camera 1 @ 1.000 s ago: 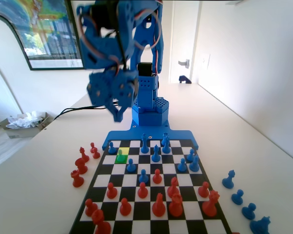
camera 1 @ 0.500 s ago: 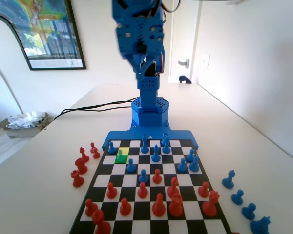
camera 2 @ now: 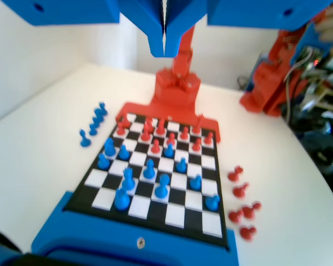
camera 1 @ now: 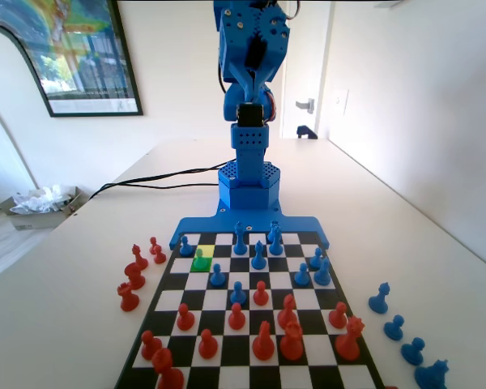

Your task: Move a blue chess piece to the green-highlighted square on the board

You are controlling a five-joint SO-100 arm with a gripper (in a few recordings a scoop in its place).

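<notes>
While raised high above the board (camera 1: pixel 251 340), blue arm upright at the far end in the fixed view, upper part cut off by the top edge. Gripper (camera 2: pixel 164 47) in the wrist view hanging from the top edge, jaws pressed together with only a thin line between, nothing held. Green-highlighted square (camera 1: pixel 200 263) on the left side of the board near the far end in the fixed view, just nearer than a paler yellow-green square (camera 1: pixel 206 250). Blue chess piece (camera 1: pixel 199 257) standing on the green square, tinted green and hard to make out against it. Other blue pieces spread over the far rows; red pieces over the near rows, the nearest cut off by the bottom edge. Off the board: cluster of red pieces (camera 1: pixel 134 275) on the table at left, row of blue pieces (camera 1: pixel 398 331) at right, the nearest cropped. Cardboard tray (camera 1: pixel 40 211) far left on the floor, holding crumpled white paper. Wrist view blurred; no green tint visible on the squares there, individual pieces hard to tell apart.
</notes>
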